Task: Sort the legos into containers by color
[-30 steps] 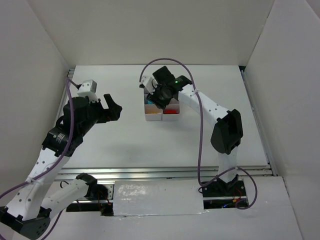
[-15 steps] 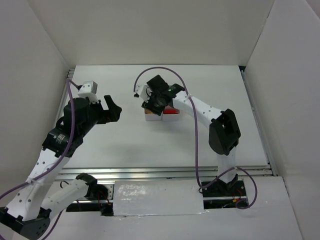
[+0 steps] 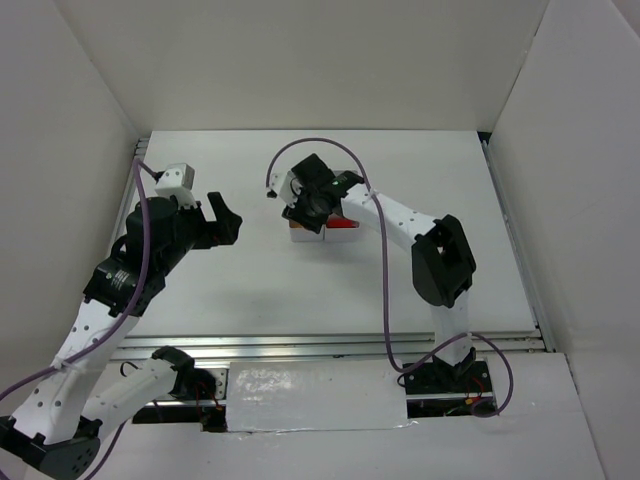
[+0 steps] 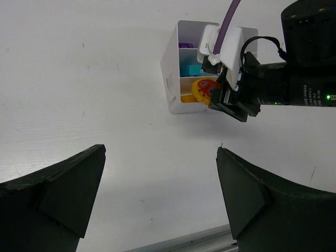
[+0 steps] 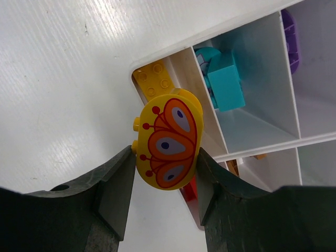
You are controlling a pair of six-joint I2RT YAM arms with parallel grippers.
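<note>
Right arm has swung its wrist left over the white box [image 4: 172, 79] since a second ago; left arm has not stirred.

Left arm stands bent at the left of the table [image 3: 260, 280], well apart from the box; left pincer [image 4: 160, 152] is spread wide with nothing between its fingers; right arm reaches out from its base and bends down over the box; right pincer [image 5: 165, 155] is clamped narrow on a rounded yellow brick [image 5: 168, 142] printed with an orange wing pattern; it hangs above a corner compartment holding a plain yellow brick [image 5: 155, 79]; next compartment has a teal brick [image 5: 226, 79], the one beyond a purple brick [image 5: 291, 37]; a red brick [image 5: 190, 191] shows in the other column; from above, the right wrist hides most of the box.
</note>
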